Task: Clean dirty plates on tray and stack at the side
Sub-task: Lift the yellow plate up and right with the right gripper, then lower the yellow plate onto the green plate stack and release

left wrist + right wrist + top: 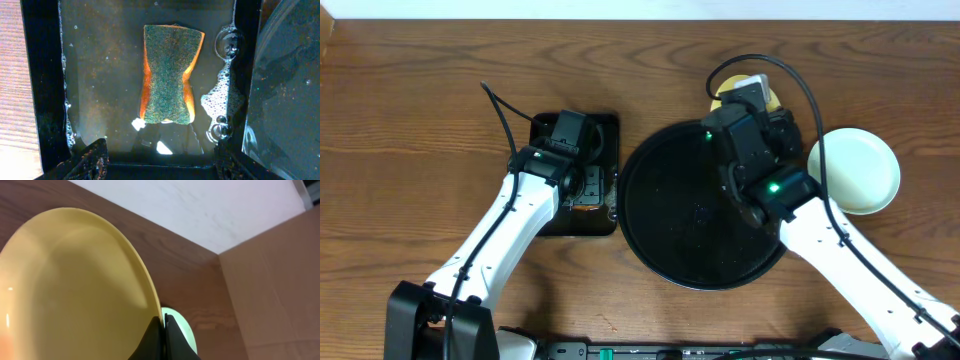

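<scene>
Stacking step: right gripper [164, 330] clamps yellow plate [75, 290] by rim, next lowering onto green plate [181, 330] just beyond; left gripper [160, 152] wide above sponge [170, 75].

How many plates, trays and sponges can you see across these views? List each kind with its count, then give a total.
Plates: 2 in view (yellow plate, pale green plate)
Trays: 2 (round tray, rectangular tray)
Sponges: 1 (sponge)
Total: 5
</scene>
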Motion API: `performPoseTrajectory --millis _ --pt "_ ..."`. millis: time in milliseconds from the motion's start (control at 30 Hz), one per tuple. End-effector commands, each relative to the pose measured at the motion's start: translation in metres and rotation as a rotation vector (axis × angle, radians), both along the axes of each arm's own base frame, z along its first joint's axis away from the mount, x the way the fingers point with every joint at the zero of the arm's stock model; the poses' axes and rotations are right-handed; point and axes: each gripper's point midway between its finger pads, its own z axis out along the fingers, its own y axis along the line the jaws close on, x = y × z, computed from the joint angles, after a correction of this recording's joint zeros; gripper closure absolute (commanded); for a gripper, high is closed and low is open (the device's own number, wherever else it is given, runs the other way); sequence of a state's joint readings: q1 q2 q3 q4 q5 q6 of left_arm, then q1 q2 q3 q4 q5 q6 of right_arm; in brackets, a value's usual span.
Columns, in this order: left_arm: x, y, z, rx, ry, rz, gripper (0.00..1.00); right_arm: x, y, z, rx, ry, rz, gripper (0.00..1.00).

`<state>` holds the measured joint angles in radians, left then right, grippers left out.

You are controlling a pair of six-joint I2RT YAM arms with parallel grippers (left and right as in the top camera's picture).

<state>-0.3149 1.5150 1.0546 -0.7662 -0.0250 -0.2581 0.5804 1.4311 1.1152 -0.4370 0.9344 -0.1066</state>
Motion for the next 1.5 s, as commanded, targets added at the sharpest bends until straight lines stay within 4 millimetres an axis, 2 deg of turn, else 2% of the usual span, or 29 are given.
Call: performPoseTrajectory --millis 0,200,267,300,333,500,600,733,933,1033,1167,1367,1467 --pt "0.001 0.0 0.002 -0.009 -0.002 0.009 0.31 0.001 -0.026 0.004 0.062 -0.032 -0.088 0.99" --pt "0.001 0.0 0.002 -0.009 -0.002 0.009 0.31 0.006 -0.07 -0.021 0.256 0.018 -0.2 0.99" --pt "0.001 0.0 0.002 -0.009 -0.002 0.009 0.31 0.006 -0.093 -0.03 0.337 0.031 -0.263 0.99" --pt "0.001 0.0 0.002 -0.009 -0.002 0.009 0.31 0.005 -0.115 -0.035 0.387 0.029 -0.323 0.99" --pt "0.001 0.0 0.002 -0.009 -0.002 0.009 0.31 0.003 -0.127 -0.037 0.409 0.028 -0.358 0.99" --pt "0.001 0.0 0.002 -0.009 -0.002 0.009 0.31 -0.009 -0.176 -0.049 0.496 0.037 -0.491 0.99" --pt "0.001 0.0 0.002 -0.009 -0.002 0.009 0.31 -0.017 -0.201 -0.059 0.547 0.044 -0.56 0.99" --pt "0.001 0.0 0.002 -0.009 -0.002 0.009 0.31 -0.023 -0.222 -0.078 0.603 0.08 -0.614 0.99" --pt "0.001 0.0 0.002 -0.009 -0.002 0.009 0.31 -0.029 -0.244 -0.107 0.655 0.131 -0.692 0.99" --pt "0.001 0.0 0.002 -0.009 -0.002 0.009 0.31 -0.029 -0.246 -0.117 0.679 0.15 -0.704 0.96" --pt "0.002 0.0 0.002 -0.009 -0.002 0.009 0.31 -0.023 -0.237 -0.122 0.732 0.166 -0.667 0.8" --pt "0.002 0.0 0.002 -0.009 -0.002 0.009 0.31 -0.014 -0.21 -0.127 0.865 0.212 -0.565 0.76" --pt "0.002 0.0 0.002 -0.009 -0.002 0.009 0.31 -0.017 -0.204 -0.13 0.892 0.241 -0.554 0.72"
